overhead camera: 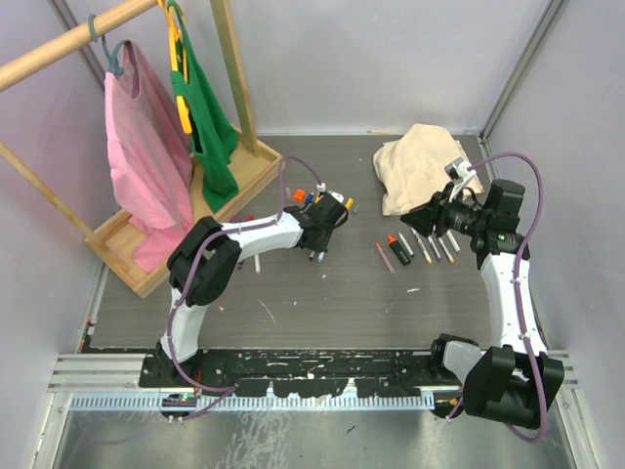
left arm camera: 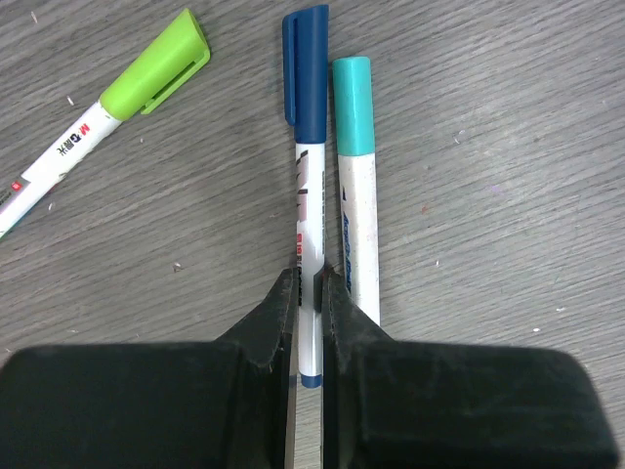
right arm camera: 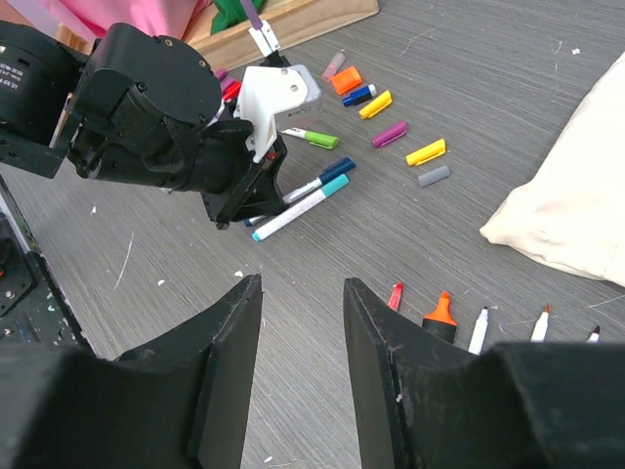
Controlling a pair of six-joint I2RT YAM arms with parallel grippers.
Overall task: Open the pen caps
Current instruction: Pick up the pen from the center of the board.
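**Left gripper clamped on a capped pen; right gripper spread and empty.**

The grey table [overhead camera: 293, 313] carries a wooden clothes rack [overhead camera: 249, 176] at far left and a beige cloth [overhead camera: 415, 166] at far right. The left arm [overhead camera: 254, 234] reaches toward the table centre. The left gripper [left arm camera: 308, 293] is pressed together on the white barrel of the blue-capped pen [left arm camera: 309, 234], which lies flat with its blue cap [left arm camera: 306, 73] fitted. The teal-capped pen [left arm camera: 359, 225] lies just beside it, parallel, with its teal cap [left arm camera: 353, 106] fitted. A third pen lies apart to the left, with its green cap [left arm camera: 161, 63] fitted. The right gripper [right arm camera: 301, 303] hovers above the table with its fingers spread, holding nothing. Loose caps [right arm camera: 389, 134] in orange, yellow, purple and grey lie scattered beyond the left gripper. Uncapped pens [right arm camera: 479, 330] lie in a row near the cloth.
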